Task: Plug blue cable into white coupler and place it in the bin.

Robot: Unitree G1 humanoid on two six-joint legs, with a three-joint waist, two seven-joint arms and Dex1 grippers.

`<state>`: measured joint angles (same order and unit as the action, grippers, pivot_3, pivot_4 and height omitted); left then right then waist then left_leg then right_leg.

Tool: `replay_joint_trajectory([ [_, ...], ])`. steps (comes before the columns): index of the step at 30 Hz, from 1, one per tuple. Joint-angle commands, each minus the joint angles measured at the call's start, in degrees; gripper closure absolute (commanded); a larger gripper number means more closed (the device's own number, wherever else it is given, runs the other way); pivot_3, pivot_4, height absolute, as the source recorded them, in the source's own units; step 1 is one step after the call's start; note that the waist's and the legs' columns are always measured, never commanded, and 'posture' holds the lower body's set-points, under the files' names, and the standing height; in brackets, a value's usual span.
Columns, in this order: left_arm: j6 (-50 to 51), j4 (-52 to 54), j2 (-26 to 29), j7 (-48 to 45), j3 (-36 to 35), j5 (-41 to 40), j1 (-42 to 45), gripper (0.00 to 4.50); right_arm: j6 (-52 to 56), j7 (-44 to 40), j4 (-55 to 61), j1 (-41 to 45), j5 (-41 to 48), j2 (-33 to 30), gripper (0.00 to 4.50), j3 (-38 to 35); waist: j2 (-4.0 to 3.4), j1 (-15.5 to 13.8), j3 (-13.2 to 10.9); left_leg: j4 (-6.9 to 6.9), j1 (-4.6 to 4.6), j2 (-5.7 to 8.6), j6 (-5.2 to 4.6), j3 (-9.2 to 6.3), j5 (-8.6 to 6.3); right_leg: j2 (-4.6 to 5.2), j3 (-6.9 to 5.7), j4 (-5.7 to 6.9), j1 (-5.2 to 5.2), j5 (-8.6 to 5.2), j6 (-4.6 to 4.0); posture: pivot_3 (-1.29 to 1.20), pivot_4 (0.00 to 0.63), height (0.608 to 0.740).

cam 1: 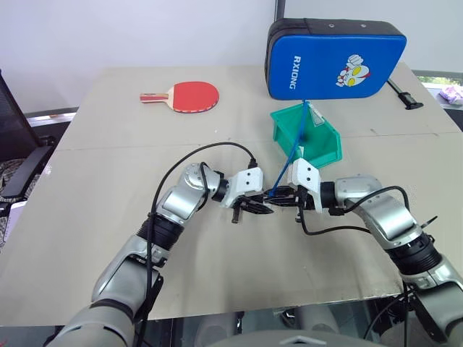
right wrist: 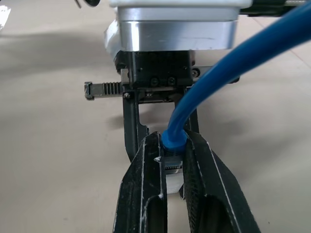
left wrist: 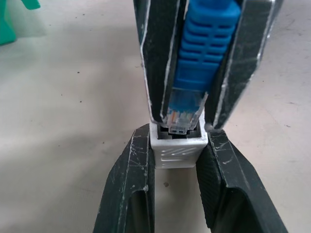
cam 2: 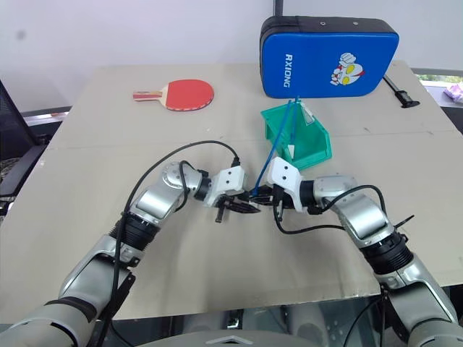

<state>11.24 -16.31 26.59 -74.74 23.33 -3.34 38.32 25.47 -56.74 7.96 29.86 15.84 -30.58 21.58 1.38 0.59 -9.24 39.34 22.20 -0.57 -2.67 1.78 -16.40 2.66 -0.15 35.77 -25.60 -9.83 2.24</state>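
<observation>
So both arms meet right in the middle of the frame, just above the table (cam 1: 108,217). The left gripper (cam 1: 255,208) has its jaws closed on the white coupler (left wrist: 178,145), pinching the little block by its sides. The right gripper (cam 1: 283,196) is clamped shut on the blue cable (cam 1: 293,148), right at the ribbed blue boot behind the clear plug (left wrist: 181,109). From the left wrist camera the plug tip sits right at the mouth of the socket, maybe just starting in, but I wouldn't call it seated. The rest of the cable runs up and to the right, and its far end is over the green bin (cam 1: 329,144), which sits just right of center in front of the big blue case (cam 1: 336,58). There's also a red paddle (cam 1: 192,95) in the upper left, well out of the way.

What could go wrong, in my view: the alignment looks close but not dead on, so if the plug goes in a bit tilted it could jam on the socket edge and push the coupler sideways out of the left fingers, since they only hold it by two smooth faces. The grip on the soft boot could also let the plug flex instead of pushing straight. And that trailing cable could snag the bin edge and drag on it once the arms start moving.
</observation>
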Motion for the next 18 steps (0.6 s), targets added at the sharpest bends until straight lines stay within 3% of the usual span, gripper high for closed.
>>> replay_joint_trajectory([
  [1, -0.96, 1.67, -0.64, 0.06, -0.44, -0.11, 1.37, 3.82, -0.48, -2.33, -0.99, 0.58, -1.74, -0.60, 4.50, 1.32, 0.00, 0.00, 0.00, 0.00, 0.00, 0.00, 0.00, 0.00, 0.00, 0.00, 0.00, 0.00, 0.00, 0.00, 0.00, 0.00, 0.150, 0.740],
  [18, -1.39, 2.13, -1.63, 1.08, -0.74, 0.71, 0.63, 3.82, -3.36, -9.12, -10.70, 2.35, -10.61, -0.66, 4.50, 8.77, -0.01, -0.07, 0.07, 0.02, -0.20, 0.01, 0.00, 0.02, 0.00, 0.02, 0.01, 0.10, 0.17, 0.01, -0.01, 0.00, 0.150, 0.740],
])
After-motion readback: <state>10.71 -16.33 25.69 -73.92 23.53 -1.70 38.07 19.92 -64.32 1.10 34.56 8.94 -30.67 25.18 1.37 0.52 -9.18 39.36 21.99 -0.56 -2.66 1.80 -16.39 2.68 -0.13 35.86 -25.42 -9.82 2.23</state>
